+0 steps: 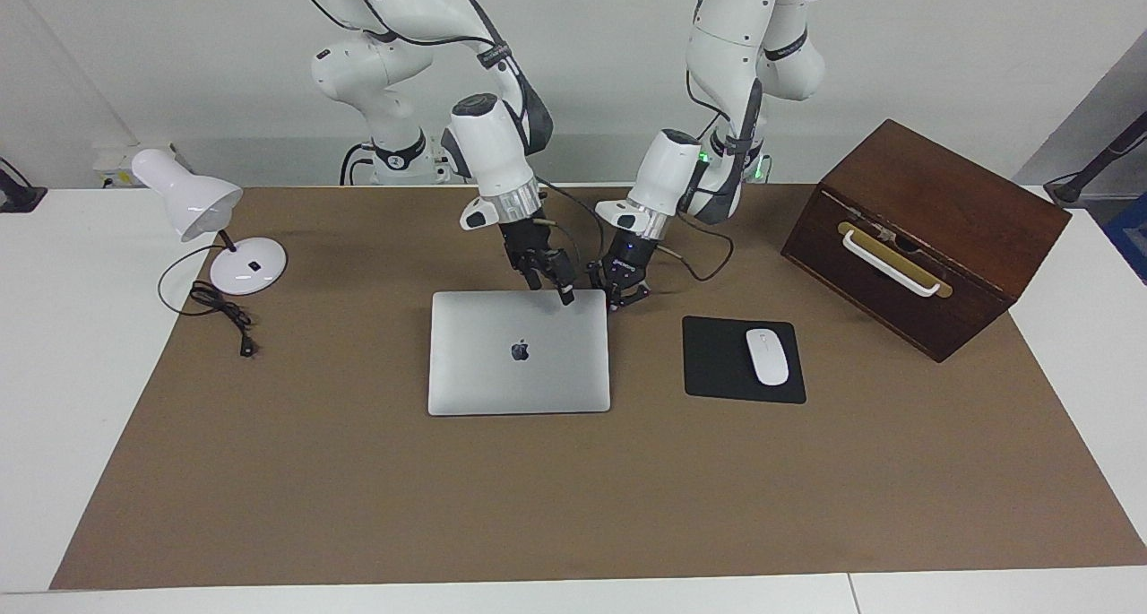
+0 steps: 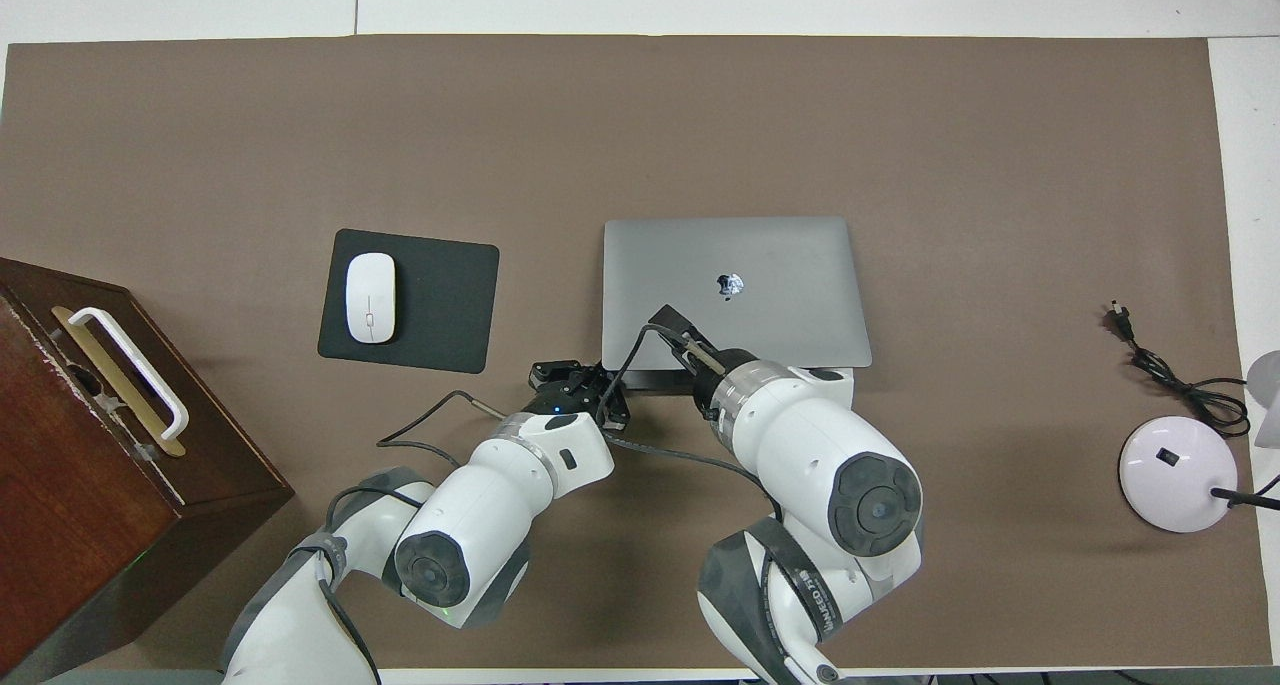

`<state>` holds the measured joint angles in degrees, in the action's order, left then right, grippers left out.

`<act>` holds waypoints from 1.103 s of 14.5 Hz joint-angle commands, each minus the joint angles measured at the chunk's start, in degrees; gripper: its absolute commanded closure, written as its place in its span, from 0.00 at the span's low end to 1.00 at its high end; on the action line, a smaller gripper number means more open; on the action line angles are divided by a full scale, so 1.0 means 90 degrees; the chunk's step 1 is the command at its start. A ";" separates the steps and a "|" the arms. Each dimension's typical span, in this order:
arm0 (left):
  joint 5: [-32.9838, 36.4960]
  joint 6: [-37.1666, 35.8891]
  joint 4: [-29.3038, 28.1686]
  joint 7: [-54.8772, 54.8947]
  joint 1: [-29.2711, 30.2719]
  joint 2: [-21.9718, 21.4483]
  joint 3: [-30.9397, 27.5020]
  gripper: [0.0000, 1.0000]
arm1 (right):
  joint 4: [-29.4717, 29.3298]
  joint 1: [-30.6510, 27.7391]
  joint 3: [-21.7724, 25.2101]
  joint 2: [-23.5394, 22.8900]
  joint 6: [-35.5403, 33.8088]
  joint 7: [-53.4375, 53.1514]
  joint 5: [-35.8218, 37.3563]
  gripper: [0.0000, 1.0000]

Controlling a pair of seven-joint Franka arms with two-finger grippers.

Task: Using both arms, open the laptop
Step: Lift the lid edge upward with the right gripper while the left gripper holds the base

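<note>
Your right gripper [image 1: 554, 284] was at the partly open MacBook's [image 1: 519, 352] lid edge; your left gripper [image 1: 622, 289] hung beside its corner. The right was open, but I couldn't tell whether it had anything in its grip; the left was empty, but I couldn't tell whether it was open or shut.

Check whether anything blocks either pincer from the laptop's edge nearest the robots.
Nothing visible does. The right pincer is already at the partly open laptop's raised lid at that edge, and the left pincer sits just off the corner beside it. The mouse pad lies clear of both.
</note>
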<state>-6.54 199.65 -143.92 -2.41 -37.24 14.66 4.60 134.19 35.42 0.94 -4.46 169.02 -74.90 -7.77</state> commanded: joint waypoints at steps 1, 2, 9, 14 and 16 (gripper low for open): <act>-0.0045 0.0102 0.0161 -0.0054 -0.0160 0.0314 -0.0023 1.00 | -0.0398 -0.0049 0.0022 -0.0276 0.0107 0.0031 -0.0045 0.00; -0.0045 0.0102 0.0171 -0.0054 -0.0160 0.0314 -0.0023 1.00 | -0.0399 -0.0049 0.0022 -0.0286 0.0107 0.0031 -0.0045 0.00; -0.0045 0.0102 0.0161 -0.0054 -0.0160 0.0334 -0.0023 1.00 | -0.0418 0.0029 0.0012 -0.0276 0.0116 -0.0232 -0.0045 0.00; -0.0045 0.0102 0.0161 -0.0054 -0.0160 0.0334 -0.0023 1.00 | -0.1149 -0.0117 0.0022 -0.0500 -0.0555 0.0000 0.0159 0.00; -0.0045 0.0102 0.0171 -0.0054 -0.0160 0.0334 -0.0023 1.00 | -0.1345 -0.0351 0.0022 -0.0549 -0.0810 0.0410 0.0170 0.00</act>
<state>-6.54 199.67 -143.92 -2.41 -37.24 14.68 4.61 126.82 35.07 1.09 -6.28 163.19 -75.11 -7.38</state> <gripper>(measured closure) 0.991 0.000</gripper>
